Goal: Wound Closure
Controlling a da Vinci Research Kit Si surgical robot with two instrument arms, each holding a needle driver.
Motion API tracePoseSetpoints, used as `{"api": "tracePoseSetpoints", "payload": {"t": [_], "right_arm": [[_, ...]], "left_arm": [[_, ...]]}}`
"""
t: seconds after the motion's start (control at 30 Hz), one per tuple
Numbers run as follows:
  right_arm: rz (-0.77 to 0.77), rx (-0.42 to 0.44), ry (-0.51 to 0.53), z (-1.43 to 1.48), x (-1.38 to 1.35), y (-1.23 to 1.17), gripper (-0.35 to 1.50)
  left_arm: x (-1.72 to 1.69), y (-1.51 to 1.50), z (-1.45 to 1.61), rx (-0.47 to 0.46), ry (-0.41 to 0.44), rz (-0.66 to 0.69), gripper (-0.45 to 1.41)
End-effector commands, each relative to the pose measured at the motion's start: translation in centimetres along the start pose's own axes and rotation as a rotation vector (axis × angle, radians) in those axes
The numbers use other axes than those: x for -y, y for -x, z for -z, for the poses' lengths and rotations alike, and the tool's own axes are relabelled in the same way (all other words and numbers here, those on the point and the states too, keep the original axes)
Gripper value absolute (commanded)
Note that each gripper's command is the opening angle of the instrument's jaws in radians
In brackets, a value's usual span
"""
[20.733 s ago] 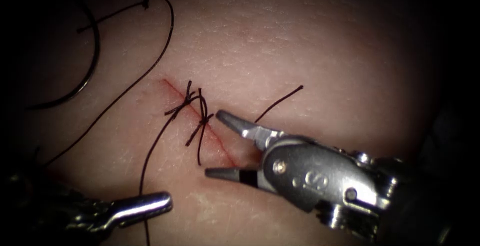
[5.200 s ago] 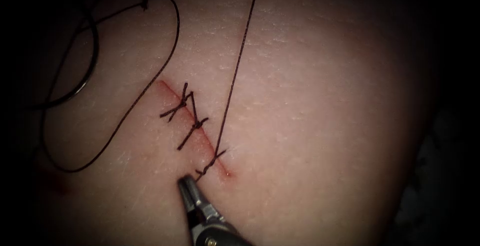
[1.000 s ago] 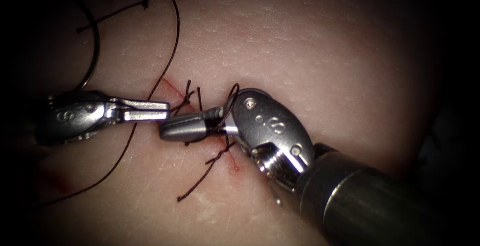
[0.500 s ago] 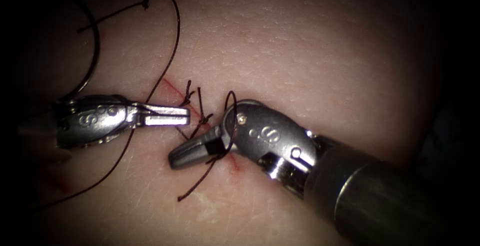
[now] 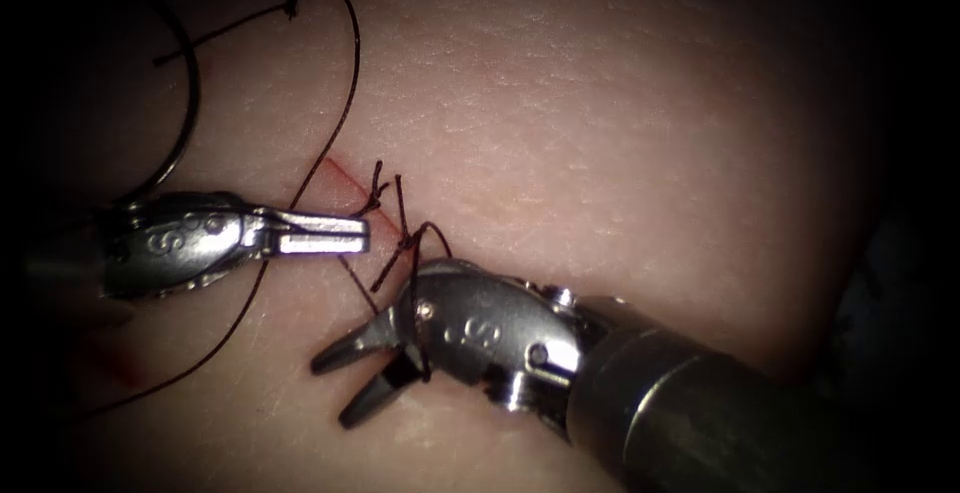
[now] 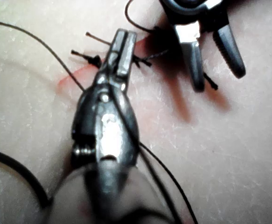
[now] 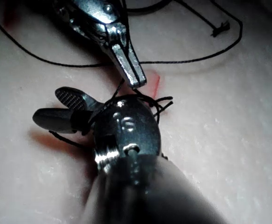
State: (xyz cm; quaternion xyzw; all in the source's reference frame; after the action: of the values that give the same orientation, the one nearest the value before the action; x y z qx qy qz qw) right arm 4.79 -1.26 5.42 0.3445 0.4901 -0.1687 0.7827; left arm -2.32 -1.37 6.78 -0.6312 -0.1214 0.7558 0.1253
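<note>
Gaping right tool [image 5: 345,385] wears thread [image 5: 418,283] loop; left tool [image 5: 350,233] clenched (grasp unclear), needle [image 5: 185,93] lying free.

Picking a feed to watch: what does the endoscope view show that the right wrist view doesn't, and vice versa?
Endoscope view: the needle lies free on the tissue, left of the cut, held by neither tool. Right wrist view: the ridged inner face of one open finger. Both: right tool open, holding nothing, thread looped around it; left tool shut beside the stitches, grip on thread unclear.
</note>
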Motion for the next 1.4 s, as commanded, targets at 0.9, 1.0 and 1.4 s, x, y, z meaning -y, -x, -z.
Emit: {"api": "tracePoseSetpoints", "payload": {"t": [0.9, 1.0, 1.4], "right_arm": [[0.055, 0.367, -0.003, -0.32, -0.08, 0.15, -0.18], [0.055, 0.385, -0.010, -0.28, -0.06, 0.15, -0.35], [0.040, 0.249, 0.066, 0.06, -0.08, 0.03, -0.35]], "left_arm": [[-0.16, 0.16, 0.00, 0.005, 0.007, -0.009, -0.45], [-0.18, 0.16, 0.03, 0.008, 0.006, -0.010, -0.45], [-0.40, 0.18, 0.13, 0.026, -0.009, -0.010, -0.45]]}}
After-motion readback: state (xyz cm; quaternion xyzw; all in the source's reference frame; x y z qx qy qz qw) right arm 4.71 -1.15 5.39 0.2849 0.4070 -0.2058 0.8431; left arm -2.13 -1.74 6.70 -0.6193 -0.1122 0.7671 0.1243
